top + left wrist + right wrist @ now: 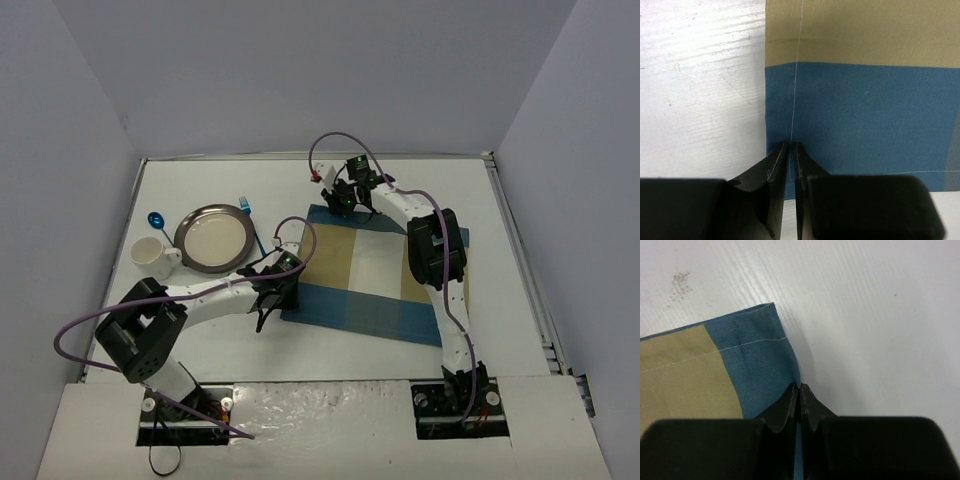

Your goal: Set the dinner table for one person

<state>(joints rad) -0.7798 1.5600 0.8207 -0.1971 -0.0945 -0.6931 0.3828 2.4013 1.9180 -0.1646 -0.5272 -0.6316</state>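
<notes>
The blue-and-tan checked placemat (370,275) lies flat on the white dinner table (450,185), slightly skewed. My left gripper (272,303) is at the mat's near-left corner. In the left wrist view my left gripper (791,145) is shut on the blue hem of the placemat (855,115). My right gripper (343,202) is at the mat's far-left corner. In the right wrist view my right gripper (799,387) is shut on the blue edge of the placemat (755,365), just below that corner.
On the left of the table are a round metal-rimmed plate (212,238), a white cup (152,256), a blue spoon (155,218) and a blue fork (250,222). Lavender-grey walls border the table. Purple cables loop over both arms.
</notes>
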